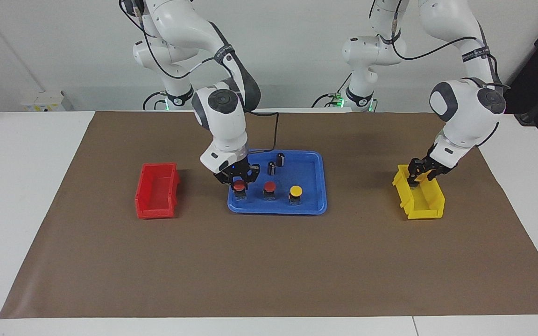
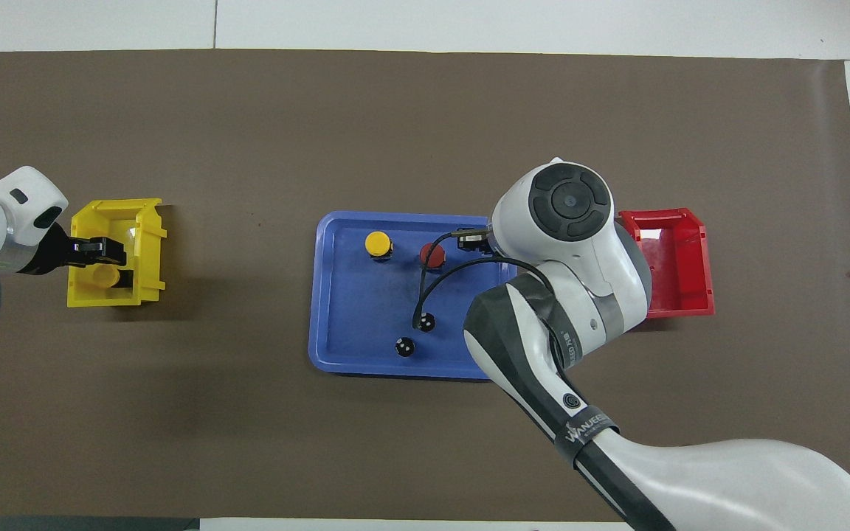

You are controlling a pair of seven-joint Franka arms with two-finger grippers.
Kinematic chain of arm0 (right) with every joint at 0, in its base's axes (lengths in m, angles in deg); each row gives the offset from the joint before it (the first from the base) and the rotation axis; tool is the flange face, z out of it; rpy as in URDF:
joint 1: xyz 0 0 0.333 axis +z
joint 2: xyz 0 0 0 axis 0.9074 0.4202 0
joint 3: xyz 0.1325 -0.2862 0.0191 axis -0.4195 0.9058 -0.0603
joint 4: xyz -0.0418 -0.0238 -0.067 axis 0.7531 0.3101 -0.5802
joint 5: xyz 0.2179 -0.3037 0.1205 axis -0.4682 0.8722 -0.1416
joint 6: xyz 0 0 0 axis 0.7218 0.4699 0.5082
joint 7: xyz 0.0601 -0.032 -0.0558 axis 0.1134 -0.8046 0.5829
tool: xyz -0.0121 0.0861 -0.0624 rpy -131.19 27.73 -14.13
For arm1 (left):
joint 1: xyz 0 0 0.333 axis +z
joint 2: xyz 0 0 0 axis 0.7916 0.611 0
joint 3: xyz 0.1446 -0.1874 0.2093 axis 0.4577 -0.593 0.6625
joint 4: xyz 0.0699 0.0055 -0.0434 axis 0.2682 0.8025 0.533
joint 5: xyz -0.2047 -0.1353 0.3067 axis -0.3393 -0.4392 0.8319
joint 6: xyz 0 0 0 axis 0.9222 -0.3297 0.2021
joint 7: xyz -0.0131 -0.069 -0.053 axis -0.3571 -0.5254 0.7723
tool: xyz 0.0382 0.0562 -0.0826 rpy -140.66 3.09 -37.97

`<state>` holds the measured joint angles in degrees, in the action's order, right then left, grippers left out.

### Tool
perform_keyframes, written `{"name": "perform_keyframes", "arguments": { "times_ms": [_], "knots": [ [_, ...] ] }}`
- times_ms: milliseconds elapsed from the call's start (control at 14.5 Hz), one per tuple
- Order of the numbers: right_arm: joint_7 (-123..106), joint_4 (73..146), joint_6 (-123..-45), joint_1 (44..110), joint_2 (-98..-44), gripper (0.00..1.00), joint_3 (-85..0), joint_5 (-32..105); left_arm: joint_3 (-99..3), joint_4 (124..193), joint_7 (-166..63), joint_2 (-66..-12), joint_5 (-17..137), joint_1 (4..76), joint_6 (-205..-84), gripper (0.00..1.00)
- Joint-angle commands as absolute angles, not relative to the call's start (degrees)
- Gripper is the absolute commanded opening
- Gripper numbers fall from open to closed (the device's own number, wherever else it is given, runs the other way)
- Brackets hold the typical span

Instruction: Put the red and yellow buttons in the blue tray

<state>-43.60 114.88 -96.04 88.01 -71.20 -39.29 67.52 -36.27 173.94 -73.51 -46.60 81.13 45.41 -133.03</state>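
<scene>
1. Facing view: the blue tray [image 1: 318, 186] sits mid-table on the brown mat. In it you see a red button [image 1: 239, 186], a second red button [image 1: 269, 187] and a yellow button [image 1: 295, 191] in a row, with two dark cylinders [image 1: 276, 163] nearer the robots. The right gripper [image 1: 239, 183] has its fingers spread either side of the first red button. The left gripper [image 1: 416, 178] dips into the yellow bin [image 1: 425, 205]; its fingers are apart.
2. Overhead view: a second yellow button [image 2: 105, 276] lies in that bin under the left gripper. The red bin [image 2: 679, 262] stands toward the right arm's end. You can read "WANUEE" on the right arm's band [image 2: 587, 430].
</scene>
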Motion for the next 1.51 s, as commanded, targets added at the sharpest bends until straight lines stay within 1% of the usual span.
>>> {"name": "perform_keyframes", "arguments": {
  "times_ms": [0, 69, 275, 344, 413, 481, 550, 619, 688, 757, 825, 963, 1032, 1101, 1238, 1444],
  "knots": [
    [-43.9, 117.8, -98.3, 88.0, -72.5, 0.35, -39.6, 66.8, -36.8, 177.3, -74.0, -49.3, 82.3, 46.6, -135.2, 0.67],
    [-43.9, 117.9, -98.4, 89.3, -72.1, 0.35, -39.6, 66.8, -36.8, 177.6, -74.0, -49.3, 82.3, 46.6, -135.3, 0.67],
    [-43.9, 118.9, -98.6, 89.5, -71.9, 0.35, -39.6, 66.8, -36.8, 179.3, -74.0, -49.3, 82.3, 46.8, -138.1, 0.67],
    [-43.9, 119.0, -98.7, 89.5, -72.0, 0.36, -39.6, 66.8, -36.8, 179.4, -74.0, -49.1, 82.3, 46.8, -138.2, 0.64],
    [-43.9, 119.0, -98.7, 89.5, -72.0, 0.38, -39.6, 66.8, -36.8, 179.4, -74.0, -49.1, 82.3, 46.8, -138.5, 0.56],
    [-43.9, 119.0, -98.7, 89.3, -72.0, 0.47, -39.6, 66.8, -36.8, 179.4, -74.0, -49.1, 82.3, 47.0, -138.4, 0.34],
    [-43.9, 119.0, -98.7, 89.4, -72.0, 0.75, -39.6, 66.8, -36.8, 179.3, -74.0, -49.0, 82.3, 47.5, -138.5, 0.11],
    [-43.9, 118.7, -98.2, 89.2, -72.0, 0.94, -39.5, 66.8, -36.8, 179.2, -74.4, -49.0, 82.3, 47.6, -138.5, 0.01],
    [-43.9, 118.0, -97.5, 88.9, -72.0, 1.0, -39.5, 66.9, -36.8, 178.3, -75.0, -48.6, 82.3, 47.6, -138.3, 0.01],
    [-43.9, 117.1, -96.4, 88.5, -72.3, 1.0, -39.3, 66.9, -36.8, 176.5, -74.8, -48.3, 82.3, 47.5, -137.3, 0.01],
    [-43.9, 115.1, -93.8, 87.4, -73.0, 1.0, -39.1, 66.9, -36.8, 173.0, -74.5, -47.8, 82.3, 46.9, -133.3, 0.01],
    [-43.7, 110.6, -87.0, 83.5, -75.2, 1.0, -39.1, 67.0, -37.0, 163.6, -72.2, -47.4, 82.9, 46.1, -122.5, 0.01],
    [-43.1, 108.2, -83.9, 81.2, -75.8, 1.0, -39.0, 67.0, -37.1, 159.3, -69.3, -47.4, 85.4, 44.0, -117.7, 0.01],
    [-42.1, 105.5, -80.2, 78.5, -76.3, 1.0, -39.1, 67.0, -37.1, 156.8, -66.5, -47.5, 86.9, 42.1, -114.7, 0.01],
    [-36.9, 101.8, -73.1, 74.9, -77.3, 1.0, -39.0, 67.0, -37.4, 154.0, -60.5, -47.5, 87.1, 38.1, -111.2, 0.01],
    [-30.5, 101.2, -65.9, 68.4, -82.8, 1.0, -39.0, 66.9, -37.5, 153.9, -51.4, -47.6, 87.0, 30.9, -111.6, 0.01]
  ]
}}
